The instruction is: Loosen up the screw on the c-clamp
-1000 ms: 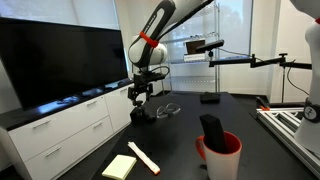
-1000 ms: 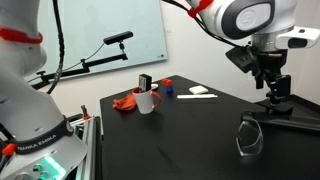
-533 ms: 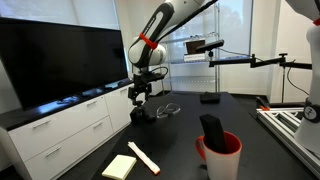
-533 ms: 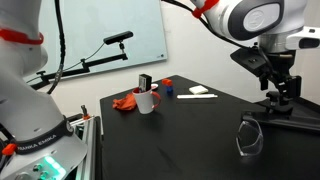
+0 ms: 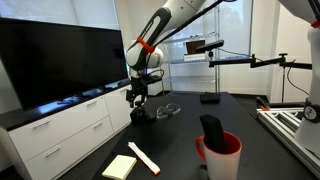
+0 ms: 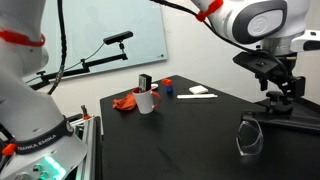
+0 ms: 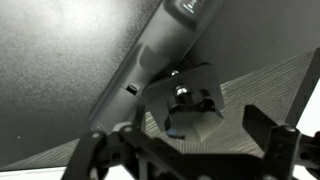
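The c-clamp (image 5: 140, 115) is a small dark chunky metal piece at the table's edge near the white cabinet. It also shows in the other exterior view (image 6: 279, 106). In the wrist view the c-clamp (image 7: 186, 102) lies below the camera with its shiny screw head (image 7: 182, 93) facing up. My gripper (image 5: 138, 97) hangs just above the clamp, also seen from the other side (image 6: 283, 89). In the wrist view my gripper (image 7: 180, 132) is open, with dark fingers (image 7: 262, 128) spread on either side of the clamp and nothing between them.
Clear safety glasses (image 5: 168, 109) lie beside the clamp. A black stand (image 5: 209, 97) is further back. A red and white mug (image 5: 220, 152) with a black object, a yellow pad (image 5: 119, 166) and a white stick (image 5: 143, 157) sit near the front. A red cloth (image 6: 125, 102) is at the far side.
My gripper has shifted slightly sideways above the clamp and the wrist has turned a little. The clamp has not moved.
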